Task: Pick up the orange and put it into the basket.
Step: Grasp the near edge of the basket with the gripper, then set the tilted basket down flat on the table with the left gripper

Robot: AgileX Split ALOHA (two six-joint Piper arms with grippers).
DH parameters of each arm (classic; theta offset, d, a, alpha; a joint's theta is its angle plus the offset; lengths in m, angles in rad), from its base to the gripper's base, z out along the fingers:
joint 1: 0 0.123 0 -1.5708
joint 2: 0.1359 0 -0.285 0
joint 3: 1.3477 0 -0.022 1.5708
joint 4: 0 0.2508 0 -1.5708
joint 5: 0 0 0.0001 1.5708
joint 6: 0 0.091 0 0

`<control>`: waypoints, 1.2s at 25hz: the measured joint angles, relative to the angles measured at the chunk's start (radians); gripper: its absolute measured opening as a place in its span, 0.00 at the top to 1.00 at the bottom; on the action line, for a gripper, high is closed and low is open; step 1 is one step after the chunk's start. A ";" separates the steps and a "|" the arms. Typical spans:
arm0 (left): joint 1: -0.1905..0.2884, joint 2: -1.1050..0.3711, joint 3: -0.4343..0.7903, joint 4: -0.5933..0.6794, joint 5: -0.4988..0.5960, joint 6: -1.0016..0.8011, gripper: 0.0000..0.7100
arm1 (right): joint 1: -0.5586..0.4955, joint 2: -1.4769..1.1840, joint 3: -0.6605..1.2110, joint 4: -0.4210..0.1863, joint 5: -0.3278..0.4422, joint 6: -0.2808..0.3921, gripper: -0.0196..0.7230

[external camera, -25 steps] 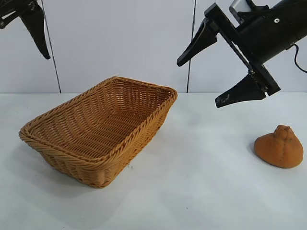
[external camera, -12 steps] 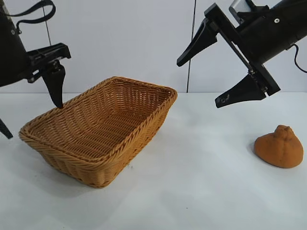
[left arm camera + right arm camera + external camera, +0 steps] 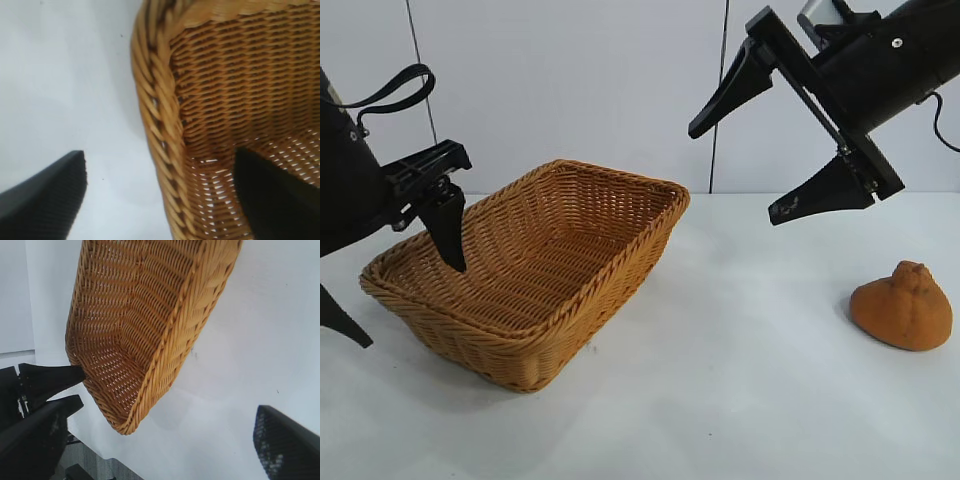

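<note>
The orange (image 3: 902, 307) sits on the white table at the far right, alone and untouched. The wicker basket (image 3: 620, 260) stands left of centre, nothing showing inside it. My left gripper (image 3: 412, 306) is open and low at the basket's left end, one finger (image 3: 450, 235) inside the rim and the other (image 3: 342, 318) outside it. In the left wrist view the braided rim (image 3: 165, 125) runs between the fingers of that gripper (image 3: 160, 152). My right gripper (image 3: 733, 175) is open and empty, high above the table between basket and orange. The right wrist view (image 3: 167, 410) shows the basket (image 3: 165, 355), not the orange.
The white table (image 3: 740, 380) runs from the basket to the orange. A white panelled wall stands behind. The left gripper's finger (image 3: 50, 377) shows at the basket's end in the right wrist view, with the table's edge beyond.
My left arm has come down from the upper left corner to the basket's left end, and its fingers now straddle the rim. The right arm, basket and orange have not moved.
</note>
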 joint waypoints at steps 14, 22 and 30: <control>0.001 0.050 0.000 -0.056 -0.013 -0.010 0.88 | 0.000 0.000 0.000 0.000 0.000 0.000 0.04; 0.097 -0.012 -0.116 -0.084 0.098 0.269 0.88 | 0.000 0.000 0.000 0.000 0.000 0.000 0.04; 0.176 0.107 -0.383 -0.200 0.354 0.779 0.88 | 0.000 0.000 0.000 0.000 0.000 0.000 0.04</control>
